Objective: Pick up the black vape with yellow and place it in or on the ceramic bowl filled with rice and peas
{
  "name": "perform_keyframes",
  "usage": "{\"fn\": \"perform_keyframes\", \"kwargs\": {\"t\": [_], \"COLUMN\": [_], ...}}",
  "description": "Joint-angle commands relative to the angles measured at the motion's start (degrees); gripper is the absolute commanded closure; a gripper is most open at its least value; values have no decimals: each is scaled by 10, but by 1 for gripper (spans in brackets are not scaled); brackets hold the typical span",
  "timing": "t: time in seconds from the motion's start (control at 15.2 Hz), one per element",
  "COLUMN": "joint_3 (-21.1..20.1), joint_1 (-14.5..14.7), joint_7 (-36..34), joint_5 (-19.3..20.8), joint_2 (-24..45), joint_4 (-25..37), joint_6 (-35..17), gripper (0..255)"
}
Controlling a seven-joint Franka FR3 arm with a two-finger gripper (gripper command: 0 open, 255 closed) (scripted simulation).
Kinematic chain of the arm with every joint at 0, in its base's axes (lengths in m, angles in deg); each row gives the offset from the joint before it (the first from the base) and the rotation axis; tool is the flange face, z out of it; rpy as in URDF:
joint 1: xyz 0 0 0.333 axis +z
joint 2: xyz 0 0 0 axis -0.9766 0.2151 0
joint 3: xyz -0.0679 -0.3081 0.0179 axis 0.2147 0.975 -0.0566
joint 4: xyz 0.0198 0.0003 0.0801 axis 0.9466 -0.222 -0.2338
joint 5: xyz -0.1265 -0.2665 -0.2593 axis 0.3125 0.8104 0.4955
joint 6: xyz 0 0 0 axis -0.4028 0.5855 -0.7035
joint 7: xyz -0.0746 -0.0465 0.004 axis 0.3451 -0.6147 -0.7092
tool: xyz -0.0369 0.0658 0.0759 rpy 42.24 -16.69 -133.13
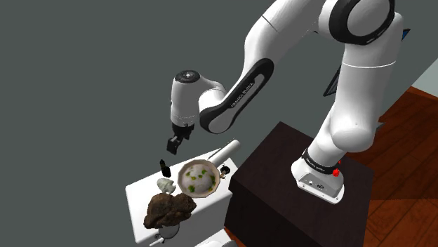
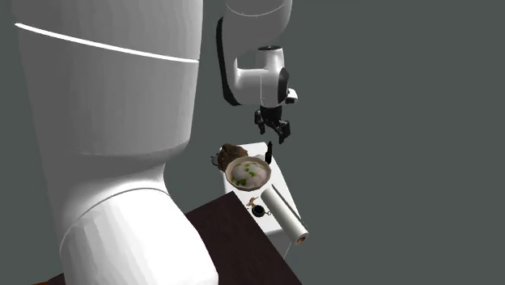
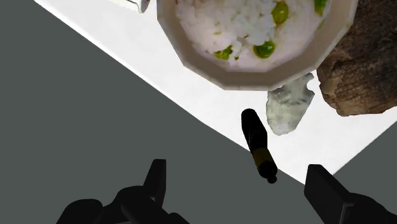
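— What is the claw (image 3: 236,181) doing?

— It is wide open and holds nothing. In the wrist view its two black fingers (image 3: 156,181) stand well apart, with the vape (image 3: 257,143) between and below them, untouched. I see clear air between claw and vape.

— So where exactly is the vape?

— It is on the white top (image 1: 140,193), close to its edge. It is a small black stick with a dull yellow band, and from the side it looks to be standing upright (image 1: 165,168). Just beside it is a pale crumpled lump (image 3: 289,105). Near that sits the bowl (image 3: 210,77), a tan-rimmed dish of white rice with green peas. A rough brown rock-like mass (image 3: 362,70) lies on the far side of the pale lump.

— How much of the job is done, then?

— None that shows. The vape is not grasped or lifted, and the bowl holds only food. I would say the claw is lined up over the vape. The descent, the closing, the lift and the short carry to the bowl are all left.

— And the arm?

— The hand (image 1: 177,144) points straight down. The white forearm slants up from it to a high elbow, then drops to the base on the dark stand (image 1: 281,182). From the second camera, the claw (image 2: 273,129) hangs just above the vape (image 2: 269,151).
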Motion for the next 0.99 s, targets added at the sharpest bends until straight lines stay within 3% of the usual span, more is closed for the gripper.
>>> {"fn": "perform_keyframes", "kwargs": {"t": [0.0, 0.4, 0.92], "joint_3": [22, 78, 88], "joint_1": [30, 110, 116], "joint_7": [-38, -99, -126], "joint_5": [44, 114, 155], "joint_2": [47, 177, 246], "joint_4": [38, 170, 218], "joint_6": [-9, -13, -29], "gripper": [0, 0, 0]}}
